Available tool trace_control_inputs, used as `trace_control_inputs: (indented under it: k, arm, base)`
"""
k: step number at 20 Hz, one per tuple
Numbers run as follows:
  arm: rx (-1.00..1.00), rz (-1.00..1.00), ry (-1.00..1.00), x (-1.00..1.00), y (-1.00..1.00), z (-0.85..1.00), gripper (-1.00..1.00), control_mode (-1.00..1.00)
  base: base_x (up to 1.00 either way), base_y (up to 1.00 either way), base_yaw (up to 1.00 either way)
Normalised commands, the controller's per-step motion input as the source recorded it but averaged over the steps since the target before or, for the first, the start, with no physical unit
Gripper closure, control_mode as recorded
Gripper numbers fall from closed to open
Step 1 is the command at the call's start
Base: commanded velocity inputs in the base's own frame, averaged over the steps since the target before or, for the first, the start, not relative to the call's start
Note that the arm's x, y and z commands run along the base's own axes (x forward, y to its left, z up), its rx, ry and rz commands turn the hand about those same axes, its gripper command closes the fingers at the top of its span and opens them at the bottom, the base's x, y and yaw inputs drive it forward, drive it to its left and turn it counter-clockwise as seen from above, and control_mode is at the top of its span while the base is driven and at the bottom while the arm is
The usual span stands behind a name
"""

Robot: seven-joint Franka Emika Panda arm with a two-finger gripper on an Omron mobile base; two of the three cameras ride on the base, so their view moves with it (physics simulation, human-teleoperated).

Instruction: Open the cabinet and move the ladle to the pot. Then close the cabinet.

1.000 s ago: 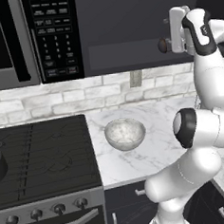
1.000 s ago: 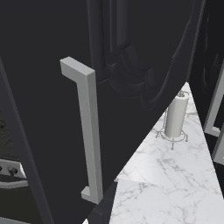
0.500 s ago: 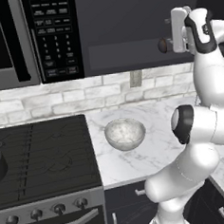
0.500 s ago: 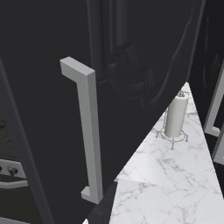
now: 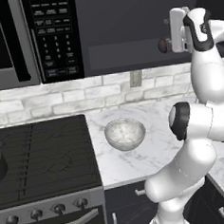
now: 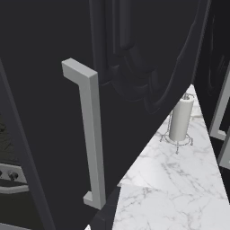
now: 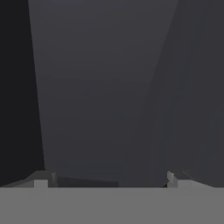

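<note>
Your gripper (image 7: 109, 183) is spread wide, empty, facing the dark cabinet (image 7: 100, 96) interior directly ahead, positioned to seek the ladle.

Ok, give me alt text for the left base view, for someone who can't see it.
A white robot arm reaches up toward a dark wall cabinet beside a black microwave. Below, a pale bowl sits on a marble counter next to a black stove.

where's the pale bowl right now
In the left base view the pale bowl sits on the marble counter, just right of the black stove and below the microwave keypad.
</note>
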Motion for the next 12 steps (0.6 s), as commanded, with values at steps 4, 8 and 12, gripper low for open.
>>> trace_control_inputs:
  k: [4,8,12]
  arm:
    - [0.00,0.00,0.00,0.10,0.00,-0.02,-1.00,-1.00]
    - [0.00,0.00,0.00,0.09,0.00,-0.01,-1.00,-1.00]
    - [0.00,0.00,0.00,0.10,0.00,-0.03,-1.00,-1.00]
  base:
    - [0.00,0.00,0.00]
    - [0.00,0.00,0.00]
    - [0.00,0.00,0.00]
